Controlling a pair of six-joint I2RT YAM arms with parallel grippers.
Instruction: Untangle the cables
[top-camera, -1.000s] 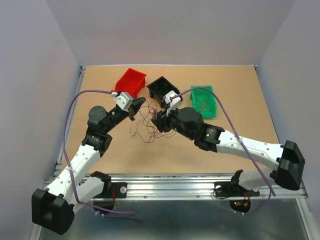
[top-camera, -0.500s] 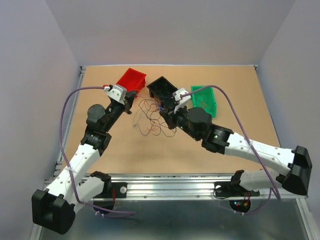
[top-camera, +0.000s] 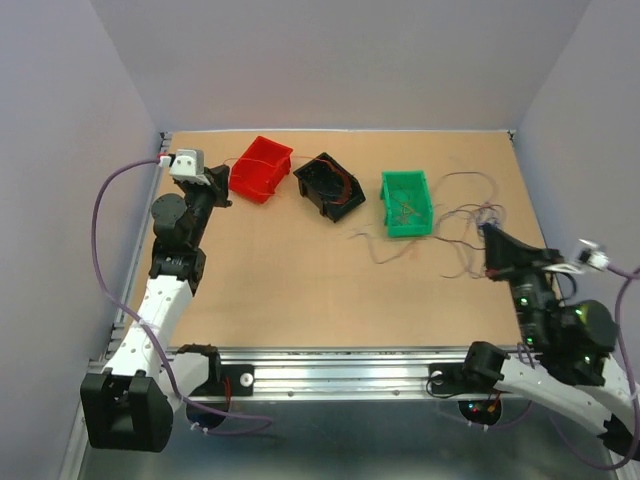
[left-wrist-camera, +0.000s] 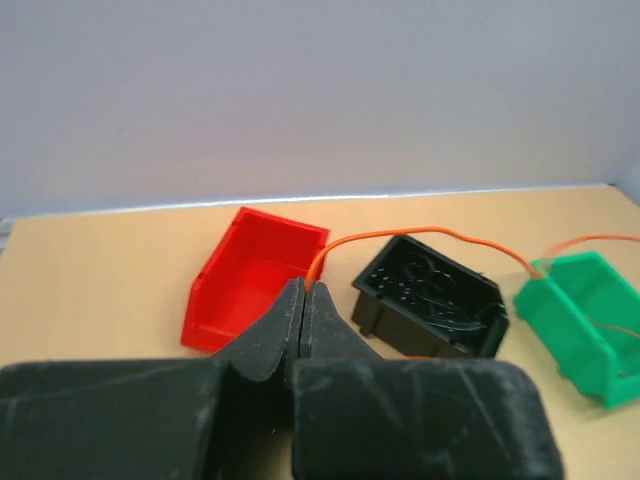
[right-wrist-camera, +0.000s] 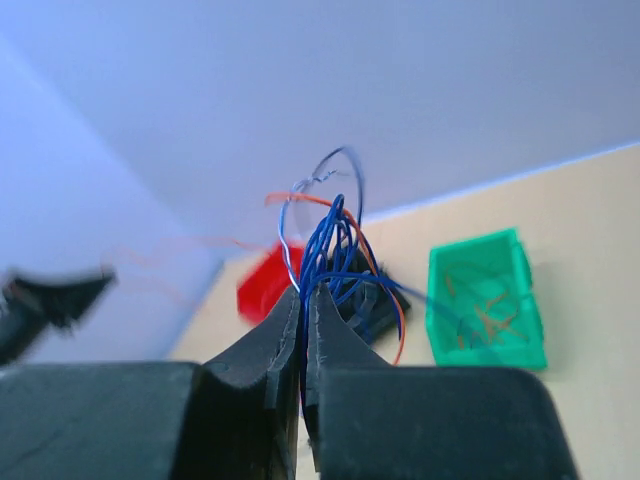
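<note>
While your left gripper (left-wrist-camera: 305, 292) has its fingers pressed together on a single orange wire (left-wrist-camera: 440, 232) and your right gripper (right-wrist-camera: 303, 295) pinches a bunch of mostly blue strands (right-wrist-camera: 330, 250), the cables (top-camera: 468, 215) span from beside the red bin (top-camera: 262, 168), over the black bin (top-camera: 328, 183) and the green bin (top-camera: 405, 203), to the right side of the table (top-camera: 300, 290). You would do best, I judge, to draw the arms apart slowly and slightly upward, so the orange wire slides free instead of snagging a bin rim. These wires look hair-thin, springy and curly; the bins are rigid moulded plastic with hard lips
</note>
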